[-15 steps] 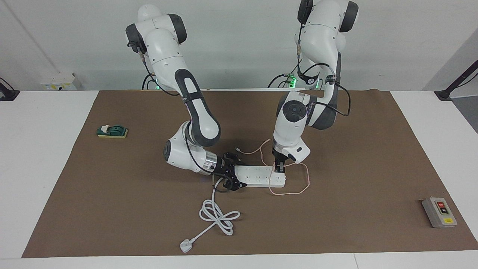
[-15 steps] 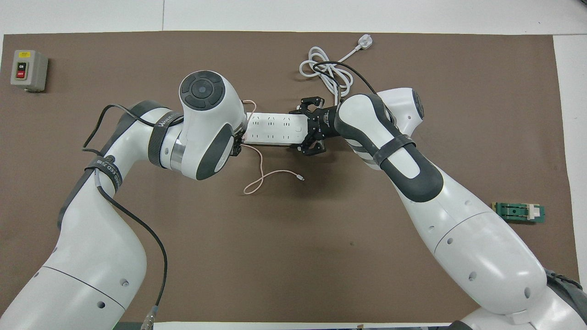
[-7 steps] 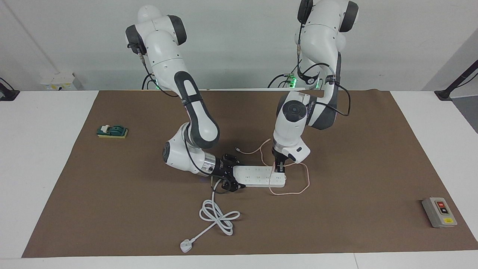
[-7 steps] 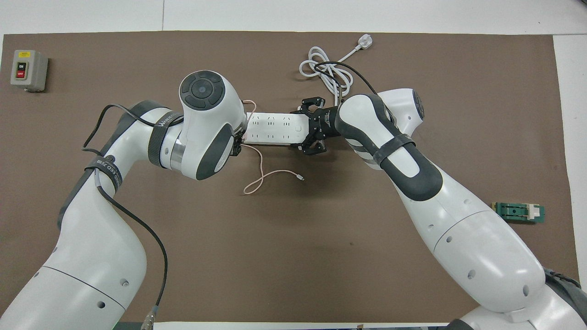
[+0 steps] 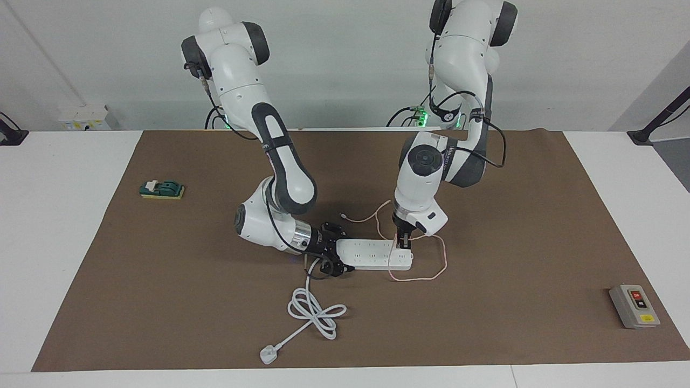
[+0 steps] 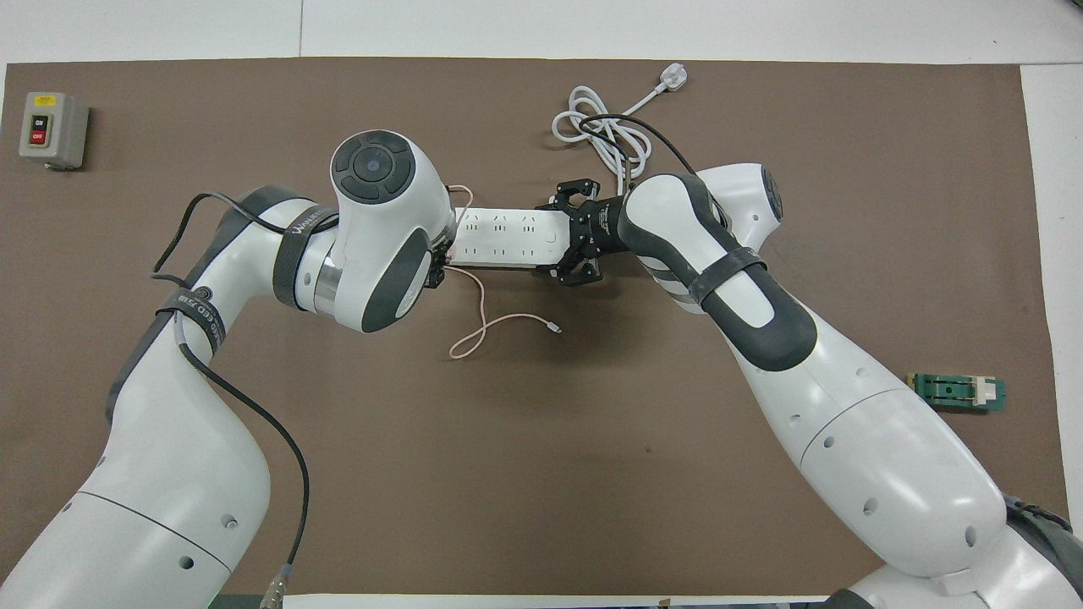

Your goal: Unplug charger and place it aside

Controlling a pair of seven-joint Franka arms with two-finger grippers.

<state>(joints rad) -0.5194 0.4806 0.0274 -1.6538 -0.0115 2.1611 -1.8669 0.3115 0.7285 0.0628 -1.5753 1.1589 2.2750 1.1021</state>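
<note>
The white power strip (image 5: 369,253) lies mid-mat; it also shows in the overhead view (image 6: 503,237). My left gripper (image 5: 403,247) points straight down on the strip's end toward the left arm. It is shut on the pale pink charger, whose cube is hidden between the fingers. In the overhead view the left wrist covers it. The charger's thin pink cable (image 5: 418,279) loops on the mat, and its connector (image 6: 554,328) lies nearer the robots than the strip. My right gripper (image 5: 342,250) lies low at the strip's cord end (image 6: 558,238), fingers against both sides.
The strip's thick white cord (image 5: 312,312) coils farther from the robots and ends in a white plug (image 5: 267,354). A grey switch box (image 5: 633,306) sits toward the left arm's end. A green block (image 5: 161,189) sits toward the right arm's end.
My right gripper has drawn its fingers in slightly on the strip's cord end, and its arm has shifted a little. The left gripper, strip and cable have not moved.
</note>
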